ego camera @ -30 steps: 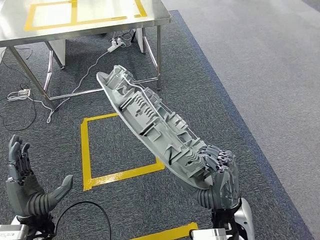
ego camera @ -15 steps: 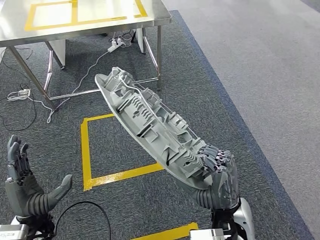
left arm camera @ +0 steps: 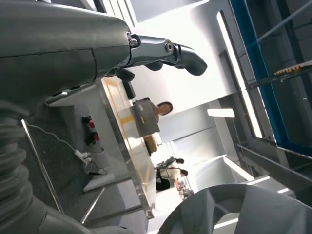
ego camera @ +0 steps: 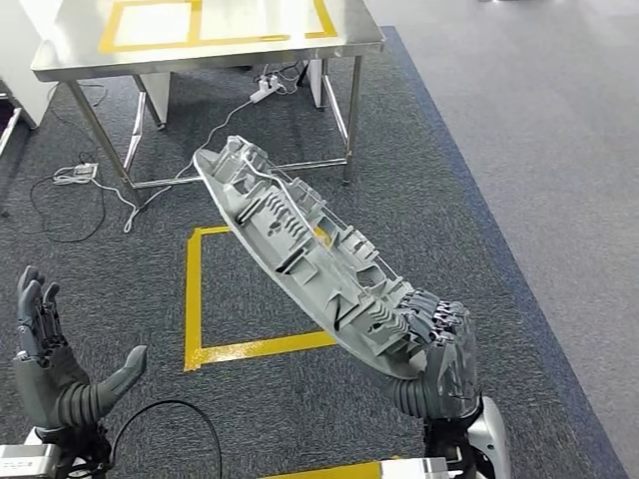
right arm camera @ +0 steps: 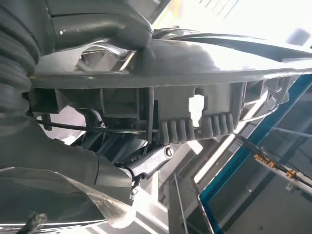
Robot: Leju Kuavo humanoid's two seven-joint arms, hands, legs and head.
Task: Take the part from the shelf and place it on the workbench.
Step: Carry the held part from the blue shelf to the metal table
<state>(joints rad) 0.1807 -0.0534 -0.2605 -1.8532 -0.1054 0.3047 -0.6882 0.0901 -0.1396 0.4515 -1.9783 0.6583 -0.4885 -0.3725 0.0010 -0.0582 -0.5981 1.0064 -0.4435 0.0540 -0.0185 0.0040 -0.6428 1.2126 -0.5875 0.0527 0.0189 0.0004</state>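
One end of grey part (ego camera: 317, 261) hidden in right hand (ego camera: 437, 349) grip; left hand (ego camera: 53, 374) splayed, empty.

Camera shifted: steel workbench with yellow tape outline (ego camera: 226, 45) and yellow floor square (ego camera: 193, 299) now sit further right in head view; long grey ribbed plastic part (ego camera: 302, 249) barely differs.

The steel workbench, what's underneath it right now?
Under the workbench, on dark carpet, lie a white power strip and loose white cables among its legs. The tabletop covers whatever lies farther back.
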